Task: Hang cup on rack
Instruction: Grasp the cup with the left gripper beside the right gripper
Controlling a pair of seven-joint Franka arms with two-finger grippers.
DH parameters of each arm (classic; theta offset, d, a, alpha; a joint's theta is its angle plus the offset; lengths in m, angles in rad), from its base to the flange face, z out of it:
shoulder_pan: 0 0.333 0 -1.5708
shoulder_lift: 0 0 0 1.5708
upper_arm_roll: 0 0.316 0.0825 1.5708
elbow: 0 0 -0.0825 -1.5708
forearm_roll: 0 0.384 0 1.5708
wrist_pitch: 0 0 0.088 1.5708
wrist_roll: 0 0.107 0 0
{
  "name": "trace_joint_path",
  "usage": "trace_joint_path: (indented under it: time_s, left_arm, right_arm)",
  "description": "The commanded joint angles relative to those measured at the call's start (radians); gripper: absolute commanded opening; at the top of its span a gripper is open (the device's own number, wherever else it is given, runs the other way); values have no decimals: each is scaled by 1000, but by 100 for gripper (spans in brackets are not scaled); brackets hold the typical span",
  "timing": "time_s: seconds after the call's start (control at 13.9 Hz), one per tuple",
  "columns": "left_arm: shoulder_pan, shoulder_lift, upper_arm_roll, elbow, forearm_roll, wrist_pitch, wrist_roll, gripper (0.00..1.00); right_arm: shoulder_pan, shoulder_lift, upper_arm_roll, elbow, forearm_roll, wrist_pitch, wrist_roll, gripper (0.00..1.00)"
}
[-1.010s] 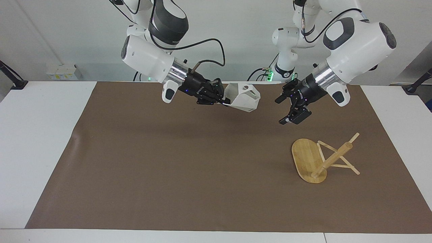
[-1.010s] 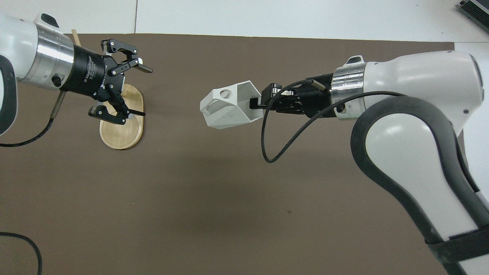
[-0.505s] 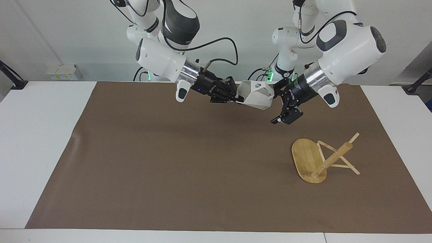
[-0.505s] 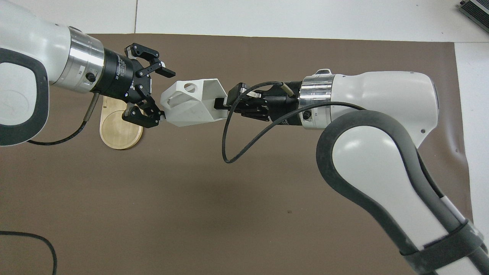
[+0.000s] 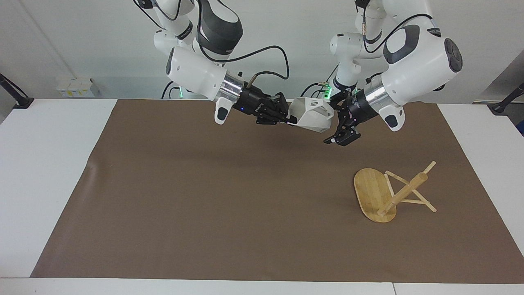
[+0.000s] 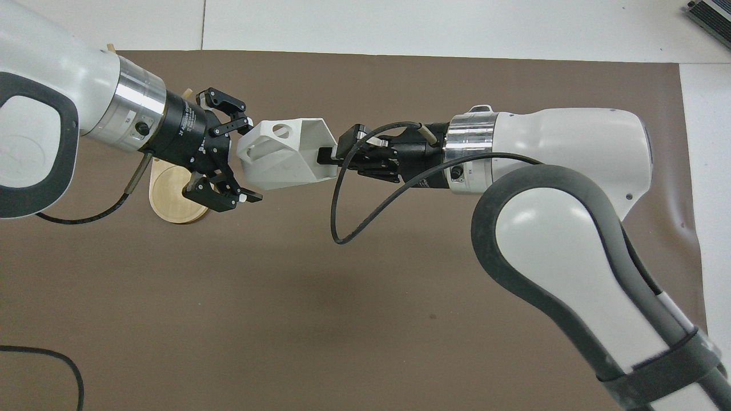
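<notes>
moved since earlier: left gripper (image 5: 332, 123) has swung in from over the rack to the cup (image 5: 311, 114); right gripper (image 5: 286, 119) has carried the cup toward the left arm's end of the table.
right fingers: pinched shut on the cup's rim wall, holding it tipped on its side in the air, handle end turned toward the other arm.
left fingers (image 6: 249, 197): spread wide, straddling the cup's handle end, not yet closed on it; contact cannot be told.
why held so: looks like a hand-over, since the rack sits at the left arm's end, awkward for the right arm to reach.
cup place: up in the air over the brown mat (image 5: 204, 196), between the two grippers.
rack (image 5: 391, 193): standing upright, oval base flat on the mat, post and pegs up in the air, well apart from the cup, farther from the robots.
in the way: upright rack no snag, pegs up for hanging; right arm's cable (image 6: 354, 211) loops under the wrist, clear of the cup.
</notes>
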Motion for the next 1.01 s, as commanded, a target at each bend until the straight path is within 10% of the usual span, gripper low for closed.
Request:
trace_joint_path:
  time_s: [0.0,0.94]
  left_arm:
    - [12,-28,13,-17,3,-55,-3,100]
    - [12,-126,10,-157,-34,43,-7,100]
  right_arm:
    - [-14,-3,29,-8,30,30,17,0]
    - [-14,-3,37,-12,57,49,21,0]
